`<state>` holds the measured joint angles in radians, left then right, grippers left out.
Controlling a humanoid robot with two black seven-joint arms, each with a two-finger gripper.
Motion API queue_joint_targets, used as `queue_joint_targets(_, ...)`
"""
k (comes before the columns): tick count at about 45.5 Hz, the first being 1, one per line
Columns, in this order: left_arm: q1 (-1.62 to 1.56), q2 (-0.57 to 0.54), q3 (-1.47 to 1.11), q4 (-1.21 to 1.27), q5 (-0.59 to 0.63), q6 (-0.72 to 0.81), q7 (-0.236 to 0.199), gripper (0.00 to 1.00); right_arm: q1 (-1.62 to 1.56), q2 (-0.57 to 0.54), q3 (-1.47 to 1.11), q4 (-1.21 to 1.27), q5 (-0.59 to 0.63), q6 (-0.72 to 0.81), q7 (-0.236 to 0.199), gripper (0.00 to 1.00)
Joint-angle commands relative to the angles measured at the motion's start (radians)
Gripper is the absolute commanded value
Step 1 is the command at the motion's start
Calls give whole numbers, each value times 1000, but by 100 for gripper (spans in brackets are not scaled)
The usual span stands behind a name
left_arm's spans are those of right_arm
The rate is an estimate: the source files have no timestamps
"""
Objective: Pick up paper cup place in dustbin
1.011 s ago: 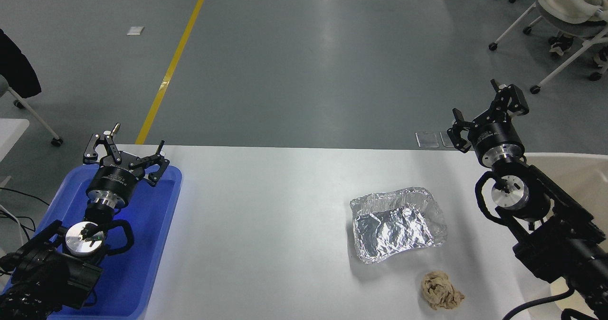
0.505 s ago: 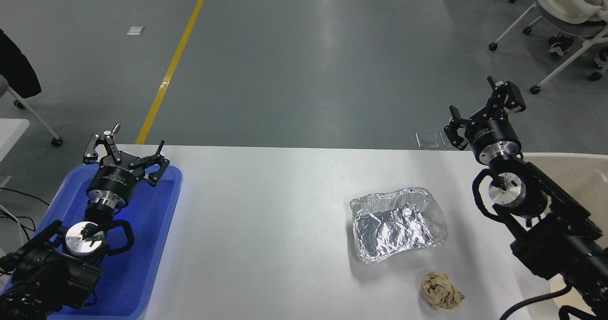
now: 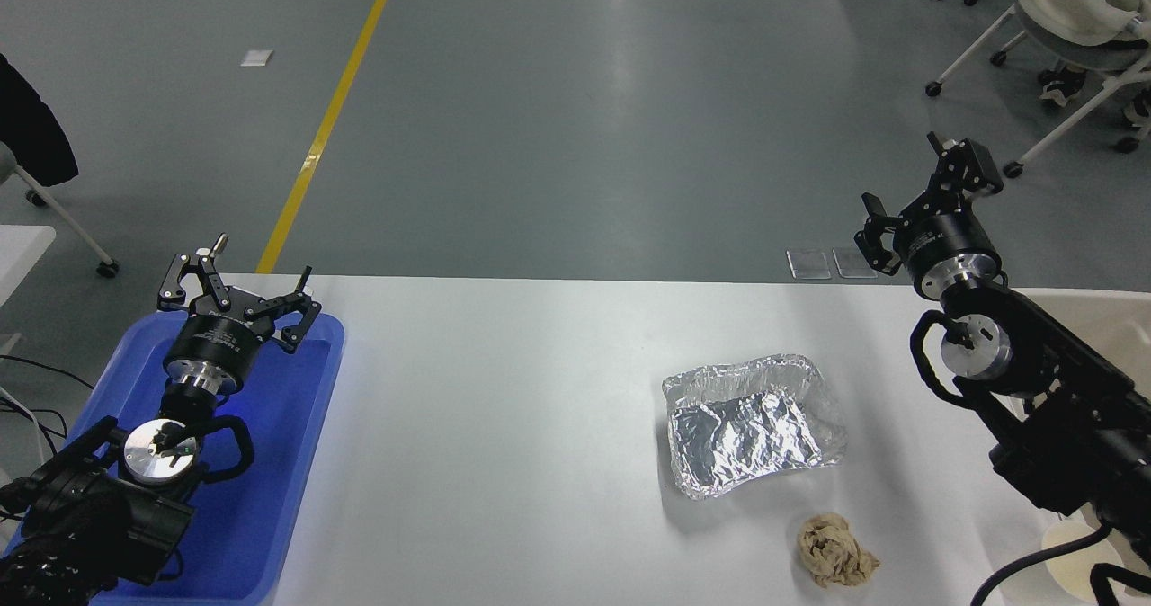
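My right gripper (image 3: 910, 191) is open and empty, raised beyond the table's far right edge. Its arm stretches over the dustbin (image 3: 1101, 311), a cream tub at the right edge, mostly hidden by the arm. A small round white rim with a cream inside, the paper cup (image 3: 1072, 563), shows at the bottom right under the arm and cable. It seems to stand outside the dustbin. My left gripper (image 3: 236, 284) is open and parked at the lower left.
A blue tray (image 3: 288, 435) lies under the left arm. A crumpled silver foil tray (image 3: 753, 424) sits right of centre, with a brownish paper wad (image 3: 836, 550) in front of it. Chairs stand on the floor at the top right.
My right gripper and arm have shifted a little to the right and up, staying open and empty. More of the cup's rim shows under the arm. The left arm has not moved.
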<state>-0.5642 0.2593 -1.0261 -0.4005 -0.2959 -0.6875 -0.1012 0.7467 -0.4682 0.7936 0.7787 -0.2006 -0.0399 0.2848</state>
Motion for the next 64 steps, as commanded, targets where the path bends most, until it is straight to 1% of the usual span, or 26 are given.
queue_joint_targets(1,0,-2,1,0,0,0,0,100,230,-171,-374,-16,12,-28,-9,100)
queue_joint_targets(4,0,0,0,0,0,0,0,100,319,-207,-514,-15,13,-26,-13,100)
queue_joint_targets(8,0,0,0,0,0,0,0,100,459,-222,-748,-12,12,-25,-24,100)
queue_joint_targets(10,0,0,0,-1,0,0,0,100,534,-217,-877,-10,13,-25,-45,100)
queue_joint_targets(12,0,0,0,-1,0,0,0,100,603,-216,-1000,-4,24,-22,-78,100)
queue_joint_targets(14,0,0,0,0,0,0,0,100,669,-207,-1115,-1,44,-14,-125,100)
queue_joint_targets(16,0,0,0,0,0,0,0,100,732,-184,-1224,-1,70,-5,-188,100)
queue_joint_targets(18,0,0,0,0,0,0,0,100,792,-153,-1331,-1,87,6,-264,100)
queue_joint_targets(23,0,0,0,-1,0,0,0,100,914,-64,-1565,1,105,69,-473,100)
queue_joint_targets(25,0,0,1,0,0,0,0,100,948,-27,-1632,4,105,112,-539,100)
queue_joint_targets(27,0,0,0,0,0,0,0,100,973,0,-1689,10,105,155,-584,100)
queue_joint_targets(29,0,0,0,0,0,0,0,100,999,20,-1738,19,105,192,-608,100)
queue_joint_targets(30,0,0,0,0,0,0,0,100,1013,29,-1760,28,104,210,-615,100)
queue_joint_targets(39,0,0,0,0,0,0,0,100,1146,56,-1879,172,86,403,-613,100)
queue_joint_targets(46,0,0,0,0,0,0,0,100,1224,117,-2002,287,32,436,-612,100)
queue_joint_targets(52,0,0,0,0,0,0,0,100,1283,151,-2091,385,27,442,-612,100)
queue_joint_targets(56,0,0,0,0,0,0,0,100,1313,148,-2133,454,24,449,-612,100)
queue_joint_targets(60,0,0,0,0,-2,0,0,100,1327,131,-2153,523,-16,463,-612,100)
queue_joint_targets(64,0,0,0,0,-2,0,0,100,1310,54,-2151,542,-51,463,-612,100)
